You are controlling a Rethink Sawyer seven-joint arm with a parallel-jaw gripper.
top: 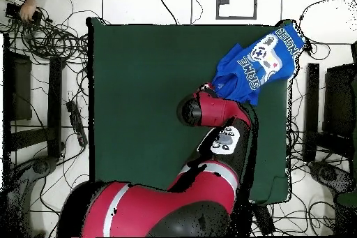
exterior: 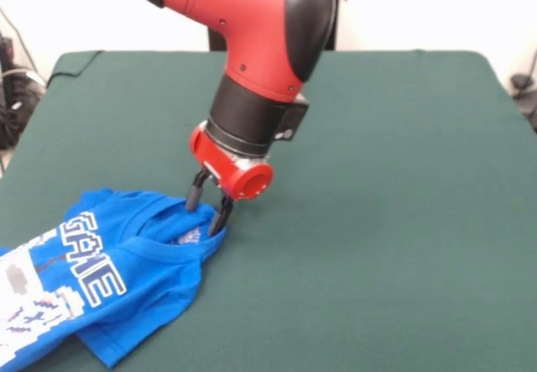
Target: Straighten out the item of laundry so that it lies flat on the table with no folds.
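Blue T-shirt, front view: we see the bright blue T-shirt [exterior: 101, 284] at the bench's near left corner, front up, with white pixel lettering and part of a white-grey print showing; its lower part runs off the picture's left and bottom edges.
Shirt's lie, front view: we find it rumpled, with the collar raised at the upper right and a fold along the right hem.
Jaws, front view: we see the gripper [exterior: 210, 203] with its two black fingers [exterior: 195, 192] reaching down at the collar, one finger outside it and one inside the neck opening; they appear to pinch the collar's edge.
Arm, front view: we see the red and black arm [exterior: 256, 53] coming down from above, tilted toward the shirt.
Bench, front view: we see the dark green bench [exterior: 394, 221] bare to the right of the shirt.
Shirt, overhead view: we see the T-shirt [top: 259, 61] at the bench's [top: 146, 95] upper right corner, controller print up, one end past the bench's edge.
Jaws, overhead view: we cannot see them; the arm [top: 209, 109] covers them beside the shirt's lower left end.
Person, overhead view: we note a hand [top: 29, 13] among cables at the upper left edge, off the bench.
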